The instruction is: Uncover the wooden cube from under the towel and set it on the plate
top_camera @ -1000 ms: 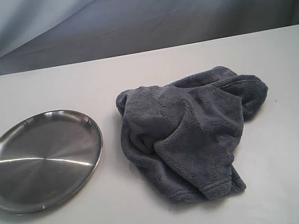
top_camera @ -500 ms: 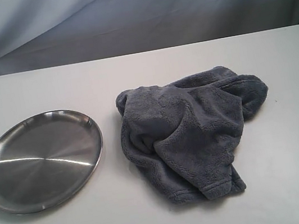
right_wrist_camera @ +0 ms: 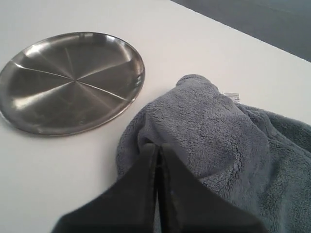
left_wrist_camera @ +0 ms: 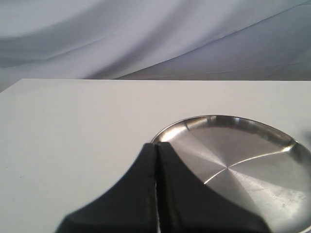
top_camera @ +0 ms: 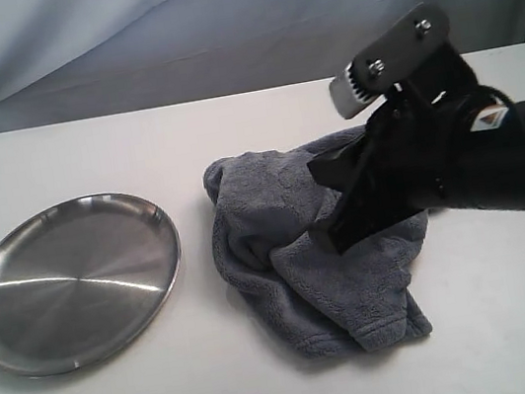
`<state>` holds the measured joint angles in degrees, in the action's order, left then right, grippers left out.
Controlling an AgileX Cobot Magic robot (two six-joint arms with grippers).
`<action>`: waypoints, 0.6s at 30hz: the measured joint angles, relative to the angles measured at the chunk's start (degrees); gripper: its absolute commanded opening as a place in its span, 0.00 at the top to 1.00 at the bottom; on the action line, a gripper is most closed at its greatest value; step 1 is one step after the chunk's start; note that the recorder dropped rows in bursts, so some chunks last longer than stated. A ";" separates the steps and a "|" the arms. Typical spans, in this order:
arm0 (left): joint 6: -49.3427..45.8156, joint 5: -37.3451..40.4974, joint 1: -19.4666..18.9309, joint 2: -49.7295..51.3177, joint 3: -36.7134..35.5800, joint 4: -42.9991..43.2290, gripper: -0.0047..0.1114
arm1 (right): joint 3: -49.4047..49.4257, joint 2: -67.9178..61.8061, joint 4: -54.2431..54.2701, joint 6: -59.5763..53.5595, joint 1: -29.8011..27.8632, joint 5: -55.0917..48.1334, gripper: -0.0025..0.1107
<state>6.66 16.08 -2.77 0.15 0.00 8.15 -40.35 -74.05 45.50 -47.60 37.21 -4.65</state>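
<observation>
The dark grey-blue fleece towel (top_camera: 281, 219) lies crumpled in a heap at the table's middle. No wooden cube shows in any view; whatever is under the towel is hidden. The round silver plate (top_camera: 71, 282) sits empty to the towel's left. My right gripper (top_camera: 337, 235) hangs over the towel's middle, reaching in from the right, jaws shut with nothing between them. In the right wrist view its tips (right_wrist_camera: 158, 145) point at the towel's (right_wrist_camera: 218, 126) edge nearest the plate (right_wrist_camera: 68, 80). My left gripper (left_wrist_camera: 156, 144) is shut and empty, held well above the table, off to the plate's (left_wrist_camera: 243, 165) near left side.
The white table (top_camera: 57, 160) carries only the plate and the towel. A grey-blue cloth backdrop (top_camera: 215, 24) hangs behind the table's far edge. The right arm's black body (top_camera: 476, 158) covers the towel's right part.
The right arm has come in from the right edge and now hangs over the towel. The towel and the plate have not moved.
</observation>
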 measured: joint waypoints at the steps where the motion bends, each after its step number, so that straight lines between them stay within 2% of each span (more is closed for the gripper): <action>1: 0.00 0.00 0.00 0.00 0.00 0.00 0.96 | 0.00 -1.40 -0.13 0.00 0.36 1.79 0.98; 10: 0.00 0.00 0.00 0.00 0.00 0.00 0.96 | -0.10 -6.49 0.46 1.45 -1.04 9.28 0.98; 12: 0.00 0.00 0.00 0.00 0.00 0.00 0.96 | -0.10 -6.53 -4.45 6.55 -1.16 9.76 0.98; 18: 0.00 0.00 0.00 0.00 0.00 0.00 0.96 | -0.10 -8.94 -29.97 35.89 -1.16 13.35 0.98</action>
<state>6.66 16.08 -2.77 0.15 0.00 8.15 -40.45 -82.98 15.53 -11.70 36.06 8.70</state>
